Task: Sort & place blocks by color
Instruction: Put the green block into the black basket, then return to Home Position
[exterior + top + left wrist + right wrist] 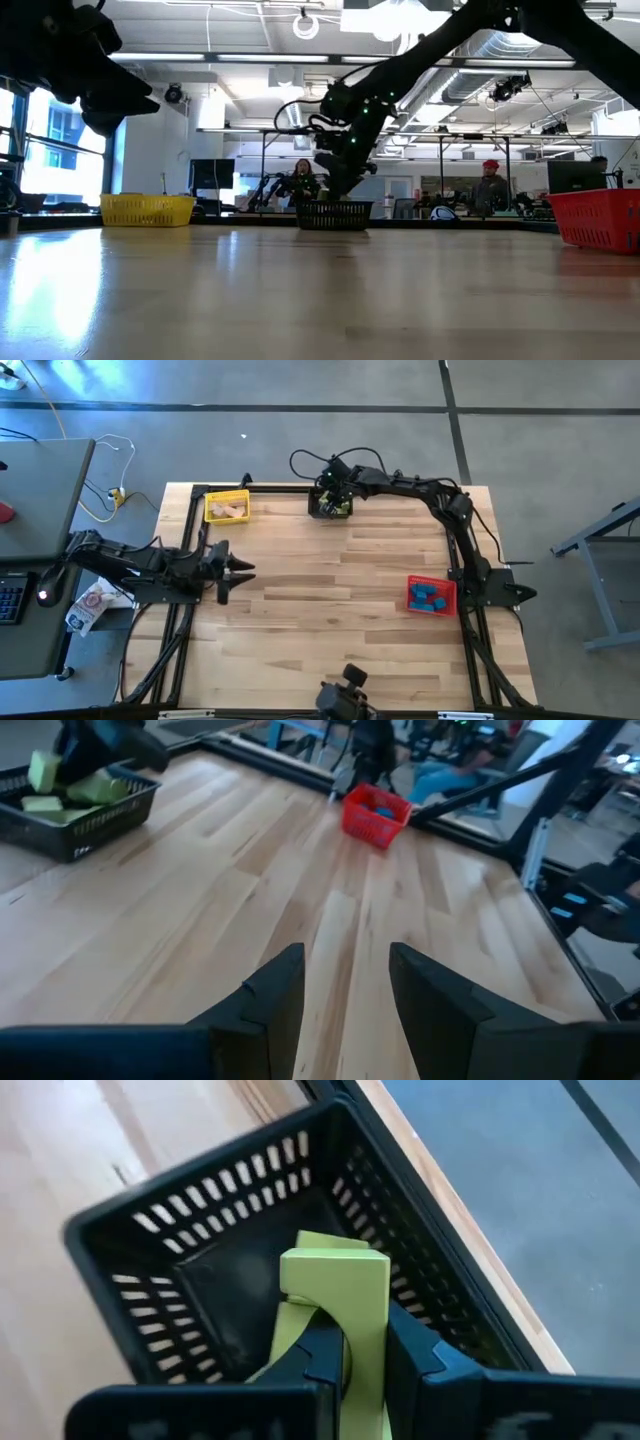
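Nearest you, the table (330, 610) is bare wood, with no loose blocks left on it. At the right edge the red bin (431, 596) holds the blue blocks (428, 597). At the left edge your left gripper (240, 572) waits well above the wood, its fingers spread with nothing between them. Further back on the left, the yellow bin (227, 507) holds the tan blocks (232, 511).

At the far middle, your right gripper (365, 1350) hangs over the black bin (160, 1240), its fingers pinching a light green block (340, 1285). Other green blocks (80, 792) already lie in that bin.

The next step is the let-go. The block looks near the middle of the bin, well inside the rim, so if you open here it should drop in. It also sits straight in the fingers, so it should come free as they part. Keep it over the bin while releasing.
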